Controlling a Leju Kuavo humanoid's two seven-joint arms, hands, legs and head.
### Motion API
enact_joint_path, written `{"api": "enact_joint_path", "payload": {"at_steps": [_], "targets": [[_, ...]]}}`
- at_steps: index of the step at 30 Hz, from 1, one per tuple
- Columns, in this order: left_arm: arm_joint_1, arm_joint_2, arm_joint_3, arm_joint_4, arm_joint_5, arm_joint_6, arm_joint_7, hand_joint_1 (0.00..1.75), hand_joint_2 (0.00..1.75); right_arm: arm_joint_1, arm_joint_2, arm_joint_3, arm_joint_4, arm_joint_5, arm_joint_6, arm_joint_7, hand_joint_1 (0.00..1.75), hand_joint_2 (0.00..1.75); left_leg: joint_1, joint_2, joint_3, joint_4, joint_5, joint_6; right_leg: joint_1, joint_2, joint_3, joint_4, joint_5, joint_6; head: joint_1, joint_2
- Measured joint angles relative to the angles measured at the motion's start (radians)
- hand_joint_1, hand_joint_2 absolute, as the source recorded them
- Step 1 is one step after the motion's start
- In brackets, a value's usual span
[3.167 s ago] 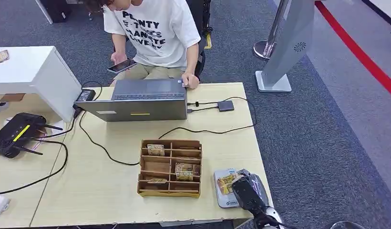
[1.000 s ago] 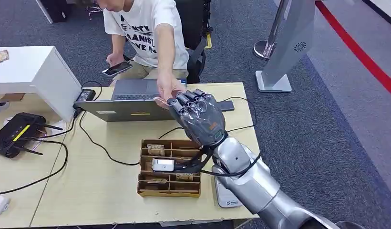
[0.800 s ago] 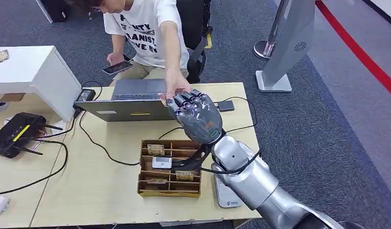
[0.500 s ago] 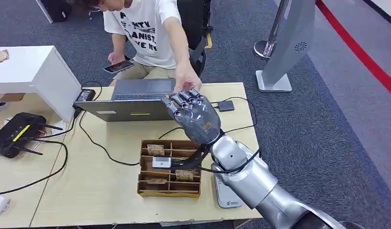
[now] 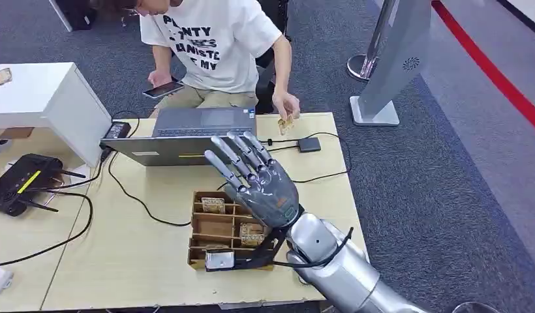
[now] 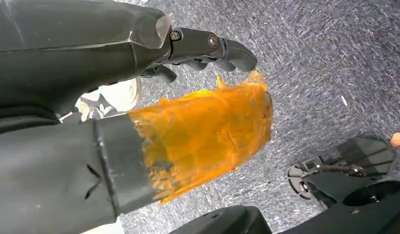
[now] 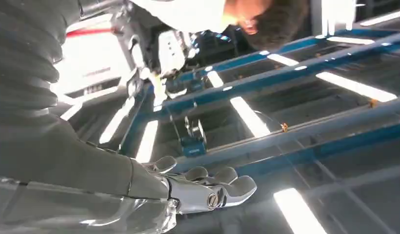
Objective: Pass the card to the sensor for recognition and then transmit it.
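Note:
My right hand (image 5: 255, 179) is raised over the table with its fingers spread and nothing in it. In the right wrist view the right hand's fingers (image 7: 208, 187) lie stretched out with the ceiling lights behind them. The card (image 5: 286, 123) is pinched in a person's hand (image 5: 288, 107) above the table's far edge, well beyond my fingertips. My forearm hides the sensor at the table's near right corner. My left hand (image 6: 188, 122) hangs over the carpet, thumb wrapped in orange film, holding nothing.
A brown divided box (image 5: 198, 262) with a few cards (image 5: 213, 204) stands below my right hand. A grey laptop (image 5: 186, 140), cables and a small black device (image 5: 308, 144) lie at the far side. A black router (image 5: 23, 182) sits at left on the table (image 5: 141, 261).
The person has taken the card from my right hand and pulled it back toward the table's far edge. My right hand has risen with its fingers spread.

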Motion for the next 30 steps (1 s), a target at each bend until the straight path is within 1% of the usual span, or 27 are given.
{"api": "enact_joint_path", "payload": {"at_steps": [4, 7, 15, 16, 17, 18, 19, 20, 21, 22, 25, 27, 28, 29, 30], "targets": [[0.009, 0.0, 0.003, 0.0, 0.02, 0.011, -0.008, 0.0, 0.0, 0.078, 0.0, 0.0, -0.075, -0.077, 0.0, -0.05, 0.0, 1.75, 0.0, 0.0, 0.0, 0.0, 0.0, 0.0, 0.0, 0.0, 0.0, 0.0, 0.0, 0.0, 0.0, 0.0], [0.015, 0.0, 0.008, 0.0, 0.023, 0.013, -0.011, 0.0, 0.0, 0.119, 0.0, 0.001, -0.112, -0.09, 0.0, -0.062, 0.0, 1.75, 0.0, 0.0, 0.0, 0.0, 0.0, 0.0, 0.0, 0.0, 0.0, 0.0, 0.0, 0.0, 0.0, 0.0], [0.023, 0.002, 0.02, 0.0, 0.047, 0.025, -0.024, 0.0, 0.0, 0.203, -0.005, 0.003, -0.169, -0.189, 0.0, -0.09, 0.0, 1.75, 0.0, 0.0, 0.0, 0.0, 0.0, 0.0, 0.0, 0.0, 0.0, 0.0, 0.0, 0.0, 0.0, 0.0], [0.024, 0.002, 0.024, 0.0, 0.047, 0.026, -0.025, 0.0, 0.0, 0.209, -0.006, 0.004, -0.174, -0.193, 0.0, -0.091, 0.05, 1.75, 0.0, 0.0, 0.0, 0.0, 0.0, 0.0, 0.0, 0.001, 0.0, 0.0, 0.0, 0.0, -0.001, 0.0], [0.026, 0.002, 0.026, 0.0, 0.048, 0.026, -0.027, 0.0, 0.0, 0.214, -0.007, 0.005, -0.178, -0.194, 0.0, -0.092, 0.17, 1.75, 0.0, 0.0, 0.0, 0.0, 0.0, 0.0, 0.0, 0.001, 0.0, 0.0, 0.0, 0.0, 0.0, 0.0], [0.027, 0.003, 0.027, 0.0, 0.049, 0.026, -0.027, 0.0, 0.0, 0.218, -0.008, 0.006, -0.181, -0.194, 0.0, -0.092, 0.42, 1.75, 0.0, 0.0, 0.0, 0.0, 0.0, 0.0, 0.0, 0.0, 0.0, 0.0, 0.0, 0.0, 0.0, 0.0], [0.028, 0.003, 0.028, 0.0, 0.049, 0.026, -0.028, 0.0, 0.0, 0.22, -0.009, 0.007, -0.184, -0.195, 0.0, -0.092, 0.94, 1.75, 0.0, 0.0, 0.0, 0.0, 0.0, 0.0, 0.0, 0.0, 0.0, 0.0, 0.0, 0.0, 0.0, 0.0], [0.029, 0.003, 0.03, 0.0, 0.05, 0.026, -0.029, 0.0, 0.0, 0.222, -0.01, 0.009, -0.185, -0.196, 0.0, -0.092, 1.34, 1.75, 0.0, 0.0, 0.0, 0.0, 0.0, 0.0, 0.0, 0.0, 0.0, 0.0, 0.0, 0.0, -0.001, 0.0], [0.029, 0.003, 0.031, 0.0, 0.051, 0.027, -0.029, 0.0, 0.0, 0.224, -0.011, 0.01, -0.186, -0.203, 0.0, -0.092, 1.38, 1.75, 0.0, 0.0, 0.0, 0.0, 0.0, 0.0, 0.0, 0.0, 0.0, 0.0, 0.0, 0.0, 0.0, 0.0], [0.029, 0.003, 0.032, 0.0, 0.052, 0.028, -0.031, 0.0, 0.0, 0.226, -0.013, 0.011, -0.187, -0.206, 0.0, -0.092, 1.47, 1.75, 0.0, 0.0, 0.0, 0.0, 0.0, 0.0, 0.0, 0.0, 0.0, 0.0, 0.0, 0.0, 0.0, 0.0], [0.03, 0.003, 0.033, 0.0, 0.058, 0.033, -0.039, 0.0, 0.0, 0.239, -0.017, 0.016, -0.198, -0.217, 0.0, -0.092, 1.59, 1.75, 0.0, 0.0, 0.0, 0.0, 0.0, 0.0, 0.0, 0.0, 0.0, 0.0, 0.0, 0.0, 0.0, 0.0], [0.031, 0.003, 0.033, 0.0, 0.06, 0.033, -0.04, 0.0, 0.0, 0.246, -0.02, 0.019, -0.205, -0.224, 0.0, -0.092, 1.54, 1.75, 0.0, 0.0, 0.0, 0.0, 0.0, 0.0, 0.0, 0.0, 0.0, 0.0, 0.0, 0.0, 0.0, 0.0], [0.032, 0.003, 0.034, 0.0, 0.062, 0.033, -0.04, 0.0, 0.0, 0.249, -0.022, 0.021, -0.208, -0.227, 0.0, -0.092, 1.45, 1.75, 0.0, 0.0, 0.0, 0.0, 0.0, 0.0, 0.0, 0.0, 0.0, 0.0, 0.0, 0.0, 0.0, 0.0], [0.032, 0.003, 0.035, 0.0, 0.066, 0.033, -0.04, 0.0, 0.0, 0.252, -0.024, 0.023, -0.21, -0.236, 0.0, -0.092, 1.31, 1.75, 0.0, 0.0, 0.0, 0.0, 0.0, 0.0, 0.0, 0.0, 0.0, 0.0, 0.0, 0.0, 0.0, 0.0], [0.033, 0.003, 0.037, 0.0, 0.068, 0.033, -0.04, 0.0, 0.0, 0.254, -0.025, 0.026, -0.212, -0.239, 0.0, -0.092, 1.29, 1.75, 0.0, 0.0, 0.0, 0.0, 0.0, 0.0, 0.0, 0.0, 0.0, 0.0, 0.0, 0.0, 0.0, 0.0]]}}
